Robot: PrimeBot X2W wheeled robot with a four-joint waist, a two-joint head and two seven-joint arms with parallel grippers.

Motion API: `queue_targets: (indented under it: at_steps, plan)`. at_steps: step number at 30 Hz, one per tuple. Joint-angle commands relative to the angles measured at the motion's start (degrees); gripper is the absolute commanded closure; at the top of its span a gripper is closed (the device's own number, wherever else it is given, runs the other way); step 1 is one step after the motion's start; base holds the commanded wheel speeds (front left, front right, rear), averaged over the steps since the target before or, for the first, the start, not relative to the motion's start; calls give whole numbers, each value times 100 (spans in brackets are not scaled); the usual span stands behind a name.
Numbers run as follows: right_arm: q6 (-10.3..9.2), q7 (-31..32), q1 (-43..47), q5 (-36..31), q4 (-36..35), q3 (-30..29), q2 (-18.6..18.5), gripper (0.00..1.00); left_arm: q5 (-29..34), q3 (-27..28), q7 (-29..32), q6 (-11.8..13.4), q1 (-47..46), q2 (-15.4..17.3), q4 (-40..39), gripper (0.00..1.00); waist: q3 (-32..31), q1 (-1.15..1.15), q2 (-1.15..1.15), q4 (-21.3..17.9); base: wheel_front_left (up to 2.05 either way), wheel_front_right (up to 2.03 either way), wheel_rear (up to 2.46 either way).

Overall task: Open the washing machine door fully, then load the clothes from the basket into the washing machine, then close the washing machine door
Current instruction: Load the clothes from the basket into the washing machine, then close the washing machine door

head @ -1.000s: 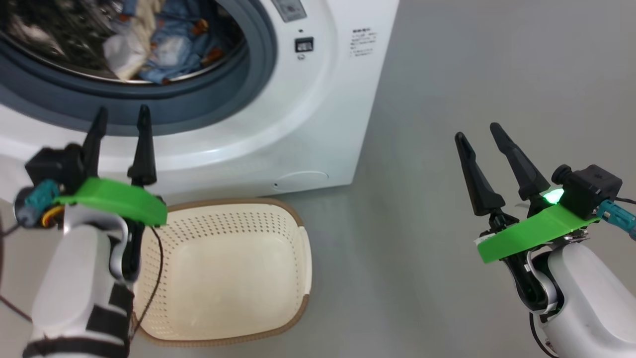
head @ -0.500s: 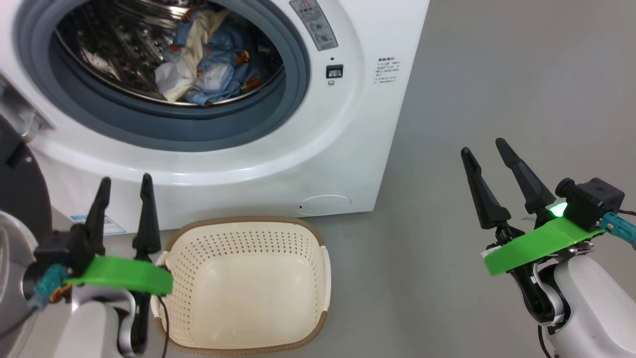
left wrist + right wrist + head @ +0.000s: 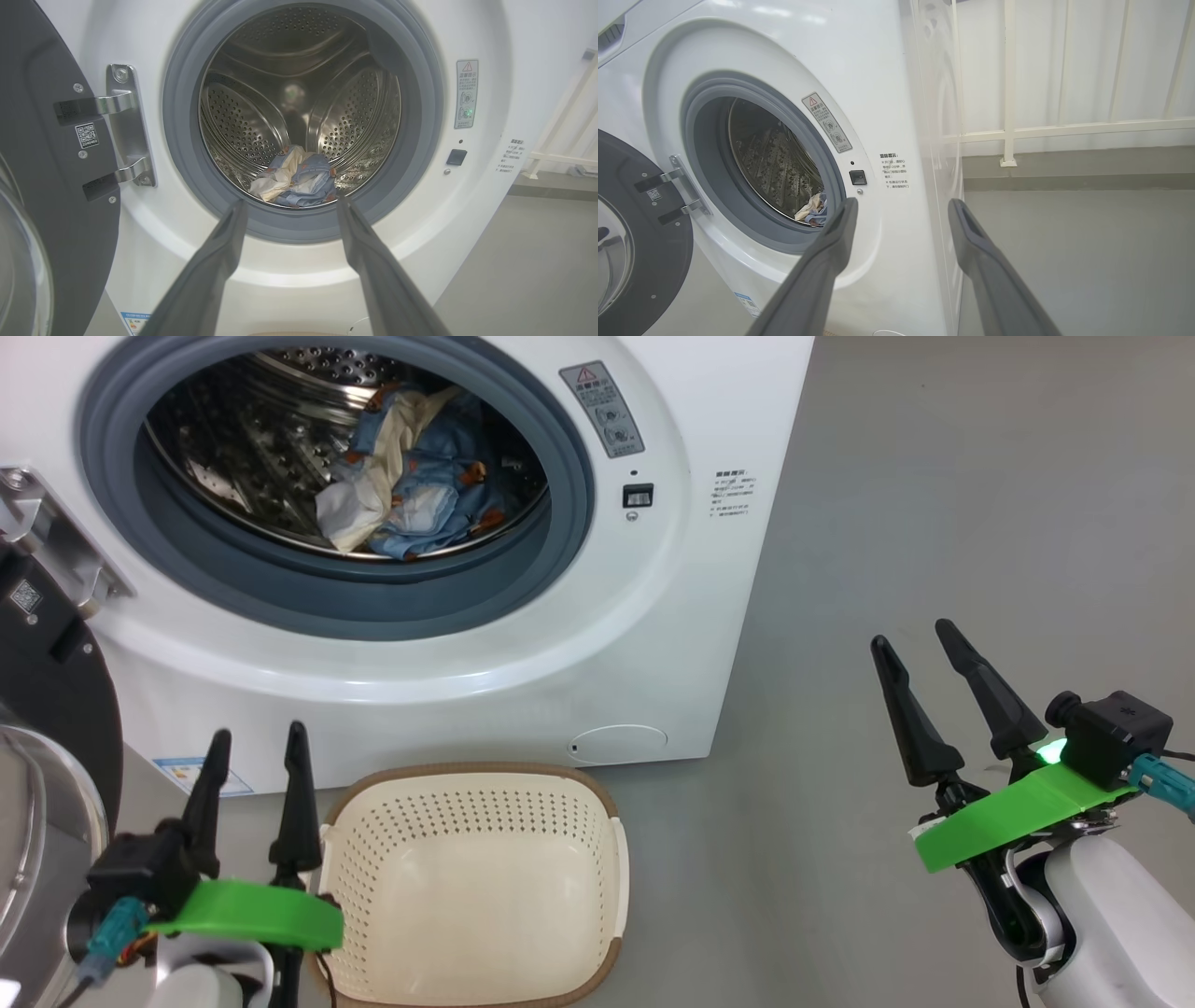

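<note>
The white washing machine (image 3: 597, 644) stands with its round black door (image 3: 47, 691) swung open to the left on steel hinges (image 3: 124, 126). Blue and cream clothes (image 3: 411, 495) lie in the steel drum (image 3: 252, 116), also seen as a small heap of clothes (image 3: 294, 179) through the left wrist camera. The cream basket (image 3: 471, 887) sits empty on the floor before the machine. My left gripper (image 3: 257, 756) is open beside the basket's left rim, holding nothing. My right gripper (image 3: 915, 649) is open over the bare floor, right of the machine.
Grey floor (image 3: 934, 504) spreads to the right of the machine. A white railing (image 3: 1008, 93) stands behind the machine's right side. The open door's glass bowl (image 3: 612, 252) bulges out at the lower left.
The head camera has tilted up and back, so the drum and door hinge show more fully. Both grippers stay open; the left one sits lower in the picture beside the basket.
</note>
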Motion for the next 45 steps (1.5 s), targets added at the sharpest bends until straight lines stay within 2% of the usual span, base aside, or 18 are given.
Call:
queue_targets:
  at_steps: [1,45]
  plan:
    - [26,-46,61,64,-129,29,-69,0,-29,194,-36,42,78,97,-208,0,-12,0,0,-3,0,0,0]
    - [26,-46,22,38,-77,46,-94,0,-142,315,-36,-163,169,-8,-331,0,36,0,0,-30,-1,1,0]
